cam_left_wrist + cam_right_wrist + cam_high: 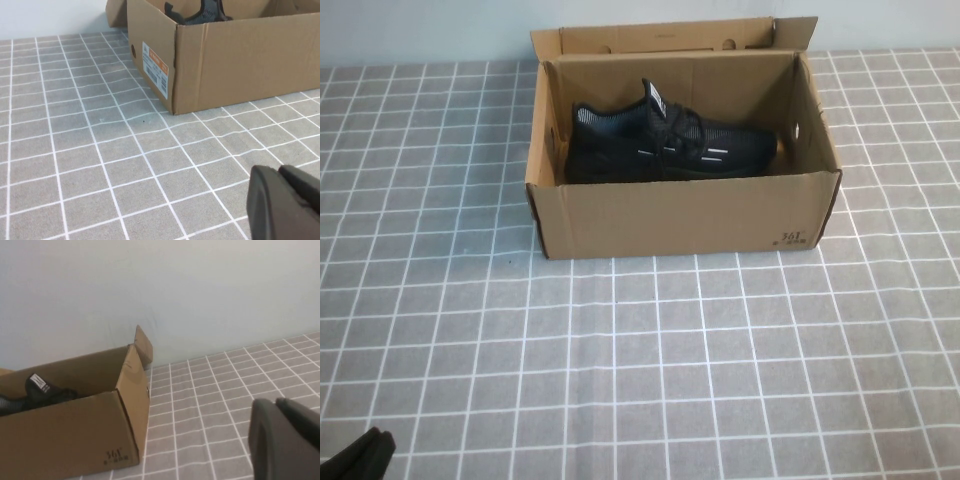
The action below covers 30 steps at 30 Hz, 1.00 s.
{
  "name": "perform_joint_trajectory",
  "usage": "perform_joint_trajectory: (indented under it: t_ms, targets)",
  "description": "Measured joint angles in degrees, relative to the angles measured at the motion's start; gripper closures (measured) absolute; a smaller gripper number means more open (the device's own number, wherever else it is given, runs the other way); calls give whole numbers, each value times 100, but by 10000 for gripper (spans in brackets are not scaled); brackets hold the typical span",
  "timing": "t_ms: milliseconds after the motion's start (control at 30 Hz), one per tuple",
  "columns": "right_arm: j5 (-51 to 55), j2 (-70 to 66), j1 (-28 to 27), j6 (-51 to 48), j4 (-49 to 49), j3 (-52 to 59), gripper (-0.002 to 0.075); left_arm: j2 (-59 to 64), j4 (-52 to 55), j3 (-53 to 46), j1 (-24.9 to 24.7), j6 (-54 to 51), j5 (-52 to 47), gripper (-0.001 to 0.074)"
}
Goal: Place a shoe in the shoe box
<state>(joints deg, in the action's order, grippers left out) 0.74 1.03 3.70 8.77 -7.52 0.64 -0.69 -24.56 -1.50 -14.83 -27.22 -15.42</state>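
Observation:
The black mesh shoe (665, 145) lies inside the open brown cardboard shoe box (685, 215) at the table's far middle, toe to the right, white tongue label up. Its top shows over the box wall in the left wrist view (197, 12) and in the right wrist view (37, 392). The box (240, 65) has a "361" print at its front right corner (75, 437). My left gripper (360, 458) sits at the near left table edge, shut and empty (280, 172). My right gripper (275, 407) is shut and empty, right of the box, out of the high view.
A grey cloth with a white grid (670, 370) covers the table. The box's rear flap (665, 38) stands up against the pale wall. An orange-and-white label (155, 69) is on the box's left end.

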Motion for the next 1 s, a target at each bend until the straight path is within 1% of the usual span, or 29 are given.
perform_joint_trajectory:
  t_ms: [67, 167, 433, 500, 1000]
  targets:
    - [4, 0, -5, -11, 27, 73, 742, 0, 0, 0, 0, 0, -9, 736]
    - [295, 0, -5, -24, 134, 81, 742, 0, 0, 0, 0, 0, -41, 736]
    - [1660, 0, -5, -673, 349, 81, 742, 0, 0, 0, 0, 0, -45, 736]
    - [1830, 0, -5, -712, 360, 81, 742, 0, 0, 0, 0, 0, -45, 736]
    - [1918, 0, -5, -736, 369, 81, 742, 0, 0, 0, 0, -12, -54, 736]
